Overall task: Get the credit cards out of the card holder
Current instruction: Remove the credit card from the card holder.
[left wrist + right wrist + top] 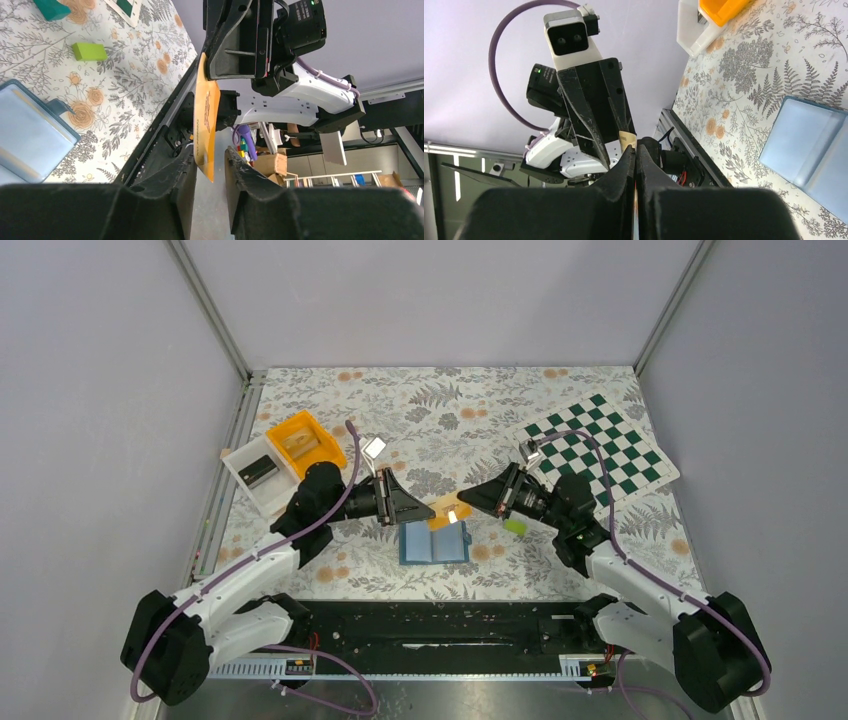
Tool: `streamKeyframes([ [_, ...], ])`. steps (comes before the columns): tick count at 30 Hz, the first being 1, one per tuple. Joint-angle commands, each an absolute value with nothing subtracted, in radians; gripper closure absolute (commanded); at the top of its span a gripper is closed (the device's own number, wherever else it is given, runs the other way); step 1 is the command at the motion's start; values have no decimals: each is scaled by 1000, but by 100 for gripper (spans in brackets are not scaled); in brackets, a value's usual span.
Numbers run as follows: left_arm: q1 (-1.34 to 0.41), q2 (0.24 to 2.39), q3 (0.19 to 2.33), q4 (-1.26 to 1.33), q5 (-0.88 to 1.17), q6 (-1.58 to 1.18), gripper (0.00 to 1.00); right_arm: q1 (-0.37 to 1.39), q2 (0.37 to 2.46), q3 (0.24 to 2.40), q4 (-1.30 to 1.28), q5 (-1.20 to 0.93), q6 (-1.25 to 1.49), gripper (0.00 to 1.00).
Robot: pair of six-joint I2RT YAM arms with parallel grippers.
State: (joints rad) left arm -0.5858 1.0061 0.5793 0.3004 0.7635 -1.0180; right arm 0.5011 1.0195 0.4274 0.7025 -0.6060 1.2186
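floral cloth tbl, grey walls | R gripper pinching orange card | L gripper gaping round it

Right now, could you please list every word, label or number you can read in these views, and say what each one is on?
Nothing can be read with certainty.
Orange card: a line of small print along its edge, too blurred to read.
Black motor housing at the top of the left wrist view: white lettering, too small to read.
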Motion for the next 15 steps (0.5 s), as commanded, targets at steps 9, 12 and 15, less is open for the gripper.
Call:
streamKeyframes([
  [9, -584, 1005, 550, 403, 663, -1078, 76, 497, 1008, 337, 850, -456, 1302, 100],
  [12, -584, 1017, 543, 407, 649, -1089, 96, 497, 1007, 318, 858, -436, 1305, 100],
  [15, -583, 1034, 538, 436, 656, -1107, 100, 497, 1011, 316, 849, -437, 1300, 100],
])
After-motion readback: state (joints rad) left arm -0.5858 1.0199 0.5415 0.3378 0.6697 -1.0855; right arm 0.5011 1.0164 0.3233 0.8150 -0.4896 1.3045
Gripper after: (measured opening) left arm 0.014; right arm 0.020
